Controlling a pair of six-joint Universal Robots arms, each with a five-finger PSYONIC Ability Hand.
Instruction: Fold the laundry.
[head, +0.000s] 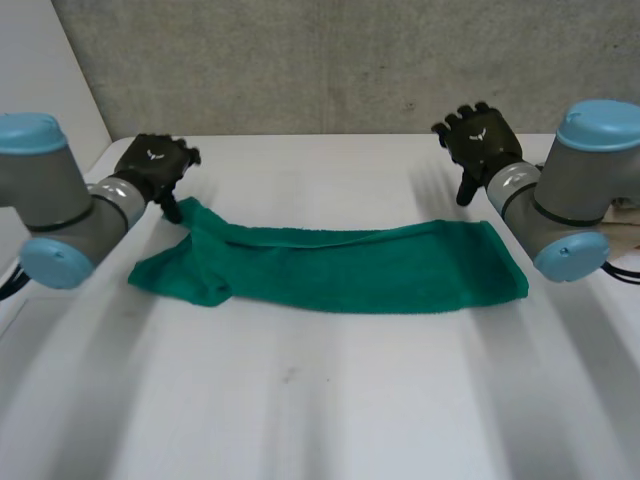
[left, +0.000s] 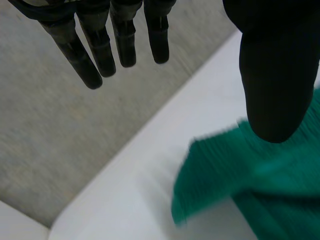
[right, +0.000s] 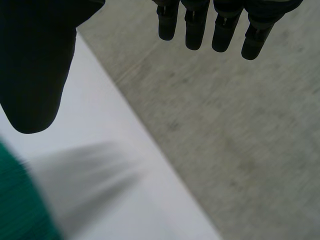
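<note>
The green towel (head: 340, 265) lies on the white table (head: 320, 410) as a long narrow band, stretched from my left side to my right side. A soft edge runs along its length, so I judge that one fold along the length is already made. The towel's left end is rumpled and not square. I think this end must be smoothed, and the folds across the length are not yet done.

My left hand (head: 152, 165) is at the far left corner of the towel. Its fingers (left: 100, 45) are straight and spread away from the thumb (left: 275, 75), which points down over that corner. I cannot tell if the thumb touches the cloth, but nothing is pinched.

My right hand (head: 480, 140) is beyond the towel's far right corner, apart from the cloth. Its fingers (right: 222, 30) are straight too, and it holds nothing.
</note>
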